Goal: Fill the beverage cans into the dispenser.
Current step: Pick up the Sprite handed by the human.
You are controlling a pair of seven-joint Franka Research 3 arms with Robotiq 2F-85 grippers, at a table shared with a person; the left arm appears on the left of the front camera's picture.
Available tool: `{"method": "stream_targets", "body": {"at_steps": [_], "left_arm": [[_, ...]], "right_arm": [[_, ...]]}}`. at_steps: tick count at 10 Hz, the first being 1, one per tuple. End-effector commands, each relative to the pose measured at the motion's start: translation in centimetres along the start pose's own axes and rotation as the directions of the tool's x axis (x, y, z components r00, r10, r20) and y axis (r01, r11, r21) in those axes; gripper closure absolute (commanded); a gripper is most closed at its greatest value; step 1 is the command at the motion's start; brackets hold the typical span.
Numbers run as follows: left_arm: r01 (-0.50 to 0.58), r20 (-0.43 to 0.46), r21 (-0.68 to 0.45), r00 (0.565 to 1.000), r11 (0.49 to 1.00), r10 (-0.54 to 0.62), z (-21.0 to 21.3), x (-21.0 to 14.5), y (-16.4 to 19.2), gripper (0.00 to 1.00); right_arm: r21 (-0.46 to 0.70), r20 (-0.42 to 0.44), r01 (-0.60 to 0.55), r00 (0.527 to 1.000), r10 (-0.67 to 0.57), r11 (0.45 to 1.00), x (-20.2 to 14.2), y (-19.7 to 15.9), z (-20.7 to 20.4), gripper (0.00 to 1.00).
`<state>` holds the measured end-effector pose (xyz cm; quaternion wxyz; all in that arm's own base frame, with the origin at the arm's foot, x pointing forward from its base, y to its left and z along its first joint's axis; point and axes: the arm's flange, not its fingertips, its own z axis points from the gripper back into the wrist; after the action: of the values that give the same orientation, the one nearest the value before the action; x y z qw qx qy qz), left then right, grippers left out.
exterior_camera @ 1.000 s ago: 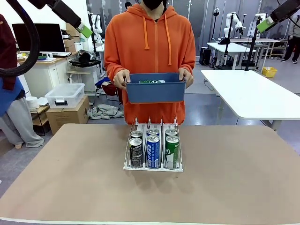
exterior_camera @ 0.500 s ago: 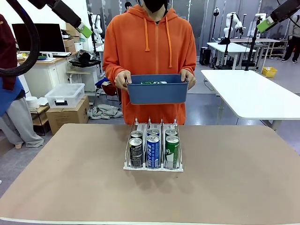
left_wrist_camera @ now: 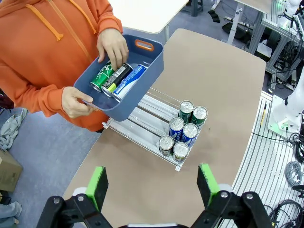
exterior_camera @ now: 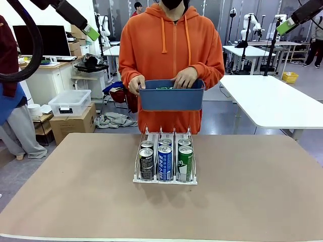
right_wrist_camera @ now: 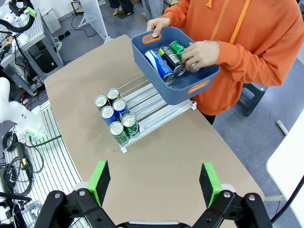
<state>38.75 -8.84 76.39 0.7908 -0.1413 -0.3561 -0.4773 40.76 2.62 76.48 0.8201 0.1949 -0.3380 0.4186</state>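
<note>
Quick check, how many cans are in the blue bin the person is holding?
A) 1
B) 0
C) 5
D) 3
D: the right wrist view shows a blue can, a black can and a green can lying in the blue bin, with the person's hand reaching onto them.

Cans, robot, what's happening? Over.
Left gripper, right gripper open, raised. Six cans in dispenser, three in bin. Person holds bin near dispenser's far end, hand inside.
</note>
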Motion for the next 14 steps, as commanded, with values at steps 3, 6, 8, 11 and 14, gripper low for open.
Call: {"method": "stream_targets", "body": {"at_steps": [3,6,8,11,14], "left_arm": [[0.006,-0.005,-0.005,1.0,1.0,-0.006,0.1,-0.06,-0.16,0.0],[0.006,-0.005,-0.005,1.0,1.0,-0.006,0.1,-0.06,-0.16,0.0],[0.006,-0.005,-0.005,1.0,1.0,-0.006,0.1,-0.06,-0.16,0.0],[0.006,-0.005,-0.005,1.0,1.0,-0.006,0.1,-0.06,-0.16,0.0],[0.006,-0.005,-0.005,1.0,1.0,-0.006,0.1,-0.06,-0.16,0.0]], "right_arm": [[-0.006,0.003,0.001,1.0,-0.001,1.0,0.03,-0.11,0.02,0.0],[-0.006,0.003,0.001,1.0,-0.001,1.0,0.03,-0.11,0.02,0.0],[-0.006,0.003,0.001,1.0,-0.001,1.0,0.03,-0.11,0.02,0.0],[-0.006,0.003,0.001,1.0,-0.001,1.0,0.03,-0.11,0.02,0.0],[-0.006,0.003,0.001,1.0,-0.001,1.0,0.03,-0.11,0.02,0.0]]}}
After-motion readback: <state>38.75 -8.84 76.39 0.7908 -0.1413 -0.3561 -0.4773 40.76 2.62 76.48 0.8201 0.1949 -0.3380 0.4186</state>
